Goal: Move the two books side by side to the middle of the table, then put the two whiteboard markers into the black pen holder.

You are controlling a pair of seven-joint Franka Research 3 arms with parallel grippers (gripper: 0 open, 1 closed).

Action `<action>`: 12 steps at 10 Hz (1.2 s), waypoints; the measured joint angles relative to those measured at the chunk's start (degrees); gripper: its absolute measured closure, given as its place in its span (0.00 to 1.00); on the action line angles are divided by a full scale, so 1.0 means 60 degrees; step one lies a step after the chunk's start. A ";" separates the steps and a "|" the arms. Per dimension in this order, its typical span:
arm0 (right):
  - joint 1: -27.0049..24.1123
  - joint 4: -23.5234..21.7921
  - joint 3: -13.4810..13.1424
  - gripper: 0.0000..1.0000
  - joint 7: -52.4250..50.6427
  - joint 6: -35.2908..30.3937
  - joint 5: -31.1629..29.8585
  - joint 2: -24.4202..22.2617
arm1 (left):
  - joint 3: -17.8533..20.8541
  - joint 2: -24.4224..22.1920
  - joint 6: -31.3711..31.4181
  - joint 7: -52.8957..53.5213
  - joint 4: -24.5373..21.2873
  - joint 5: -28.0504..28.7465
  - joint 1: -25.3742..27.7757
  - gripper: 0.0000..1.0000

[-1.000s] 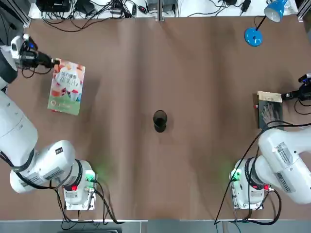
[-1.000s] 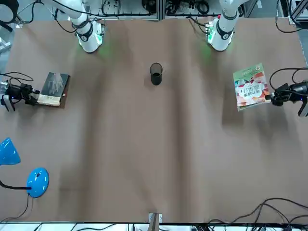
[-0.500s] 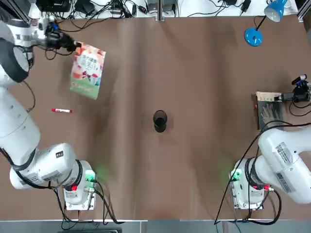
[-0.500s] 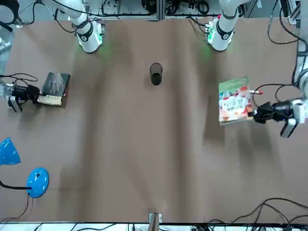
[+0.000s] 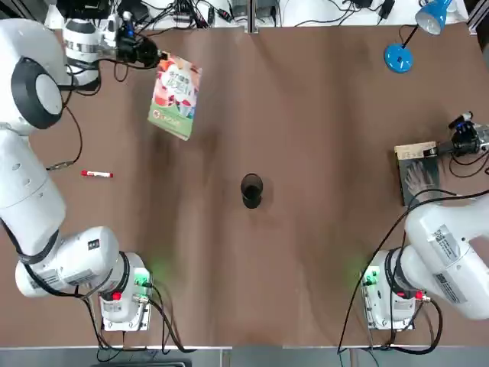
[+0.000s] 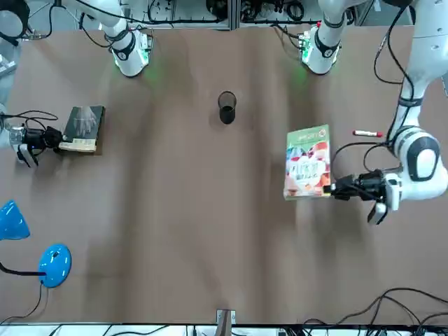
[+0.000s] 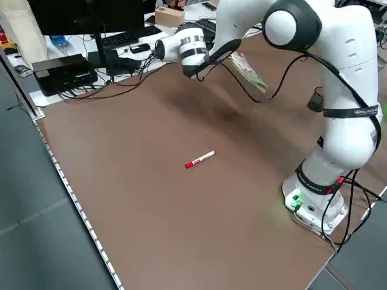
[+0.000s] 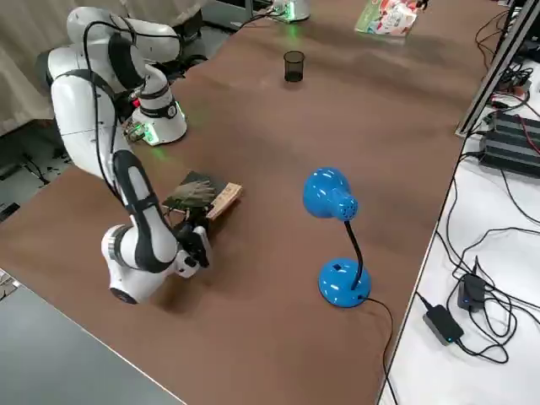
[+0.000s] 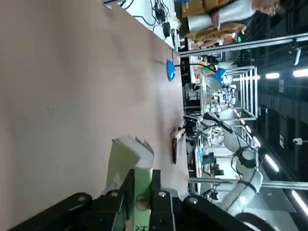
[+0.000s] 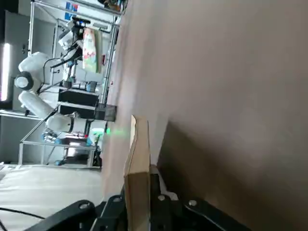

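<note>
My left gripper is shut on the far edge of the colourful book, which hangs tilted above the table at the far left; its green spine sits between the fingers. My right gripper is shut on the far edge of the dark grey book at the table's right side, and the book's pale edge stands between its jaws. One whiteboard marker lies at the left. The black pen holder stands upright mid-table.
A blue lamp with its round base stands at the far right corner. Cables and boxes run along the far edge. Both arm bases stand at the near edge.
My left gripper carried the colourful book away from the left edge, farther and toward the middle, uncovering the marker. My right gripper closed on the dark grey book's edge and nudged it slightly.
</note>
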 joint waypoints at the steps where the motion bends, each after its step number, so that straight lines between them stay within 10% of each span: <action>1: 0.0168 0.0104 0.0012 0.85 0.0428 -0.0456 -0.0001 -0.0169 | -0.0495 0.0340 0.0579 -0.0148 0.0180 -0.0020 -0.0014 0.84; 8: 0.0234 0.0918 -0.0038 0.85 0.3500 -0.4331 -0.0198 -0.1608 | -0.1374 0.1934 0.3306 -0.1219 0.1039 -0.0388 -0.1286 0.84; 12: 0.0822 0.0913 0.0089 0.85 0.5255 -0.5185 0.0424 -0.4108 | -0.1390 0.2129 0.4298 -0.1208 0.1015 -0.0368 -0.2049 0.84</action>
